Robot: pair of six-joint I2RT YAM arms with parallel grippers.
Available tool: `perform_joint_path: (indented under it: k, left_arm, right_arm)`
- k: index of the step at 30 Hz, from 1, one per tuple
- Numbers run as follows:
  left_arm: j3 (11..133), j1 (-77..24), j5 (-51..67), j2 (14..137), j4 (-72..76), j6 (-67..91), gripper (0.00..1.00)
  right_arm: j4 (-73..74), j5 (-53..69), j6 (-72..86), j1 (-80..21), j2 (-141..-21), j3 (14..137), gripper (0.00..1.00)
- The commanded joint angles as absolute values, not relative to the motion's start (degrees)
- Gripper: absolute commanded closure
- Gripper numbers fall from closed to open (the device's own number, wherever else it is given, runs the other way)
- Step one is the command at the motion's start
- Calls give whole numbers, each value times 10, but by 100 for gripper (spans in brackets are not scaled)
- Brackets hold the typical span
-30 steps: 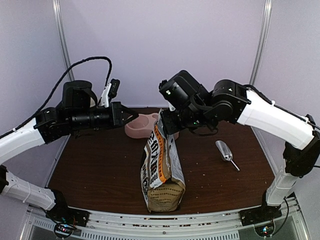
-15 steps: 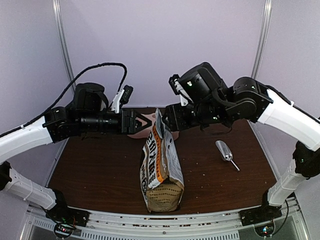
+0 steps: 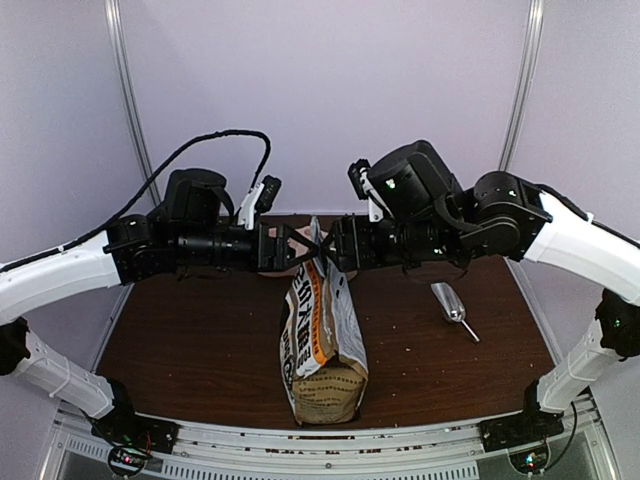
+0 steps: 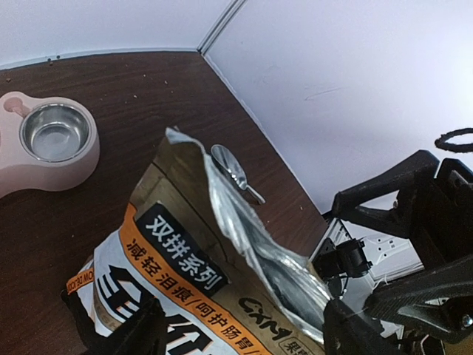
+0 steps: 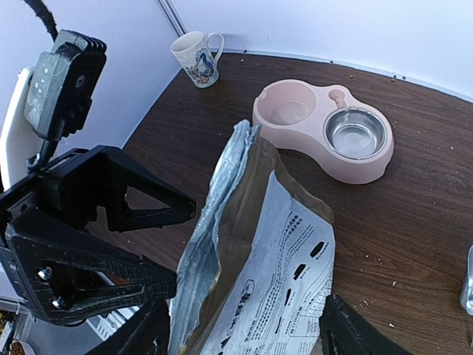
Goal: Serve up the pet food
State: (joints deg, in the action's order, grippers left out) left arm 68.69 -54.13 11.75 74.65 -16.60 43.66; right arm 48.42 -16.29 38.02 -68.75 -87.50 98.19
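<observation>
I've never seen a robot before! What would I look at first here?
A tall tan bag with its top open stands in the middle of the dark brown table. Right over its mouth, the left gripper and the right gripper meet nose to nose, both open. Behind the bag sits a pink double bowl, and a shiny metal scoop lies to the right.

Qty on bench [image 3: 200, 340]: 1 paper bag [image 3: 325, 340], 1 pink double bowl [image 5: 318, 140] w/ 2 wells, 1 steel insert [image 5: 356, 132], 1 metal scoop [image 3: 450, 302], 1 mug [image 5: 196, 49]. Robot: 2 arms, i.e. left arm [image 3: 60, 275] + right arm [image 3: 570, 235]; 2 grippers, i.e. left gripper [image 3: 308, 248] + right gripper [image 3: 332, 255].
</observation>
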Motion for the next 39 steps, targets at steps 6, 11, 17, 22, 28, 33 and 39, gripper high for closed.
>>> perform_joint_path:
  k: [6,11,17,22,28,33,39]
  left_arm:
    - [696,-544,124,765,-127,441,25]
    - [692,-544,126,771,-134,447,38]
    - [679,-544,128,762,-117,454,65]
    - [679,-544,141,761,-106,450,79]
    - [679,-544,146,763,-100,451,83]
    - [681,-544,151,768,-99,453,83]
    - [684,-544,155,773,-92,453,90]
  right_arm:
    - [465,-172,402,-690,-868,969,28]
    - [469,-172,402,-691,-874,973,26]
    - [483,-168,406,-692,-890,985,26]
    - [487,-166,410,-697,-903,998,26]
    - [488,-170,409,-705,-920,1009,26]
    - [512,-201,420,-710,-926,1014,27]
    - [539,-225,426,-710,-930,1017,27]
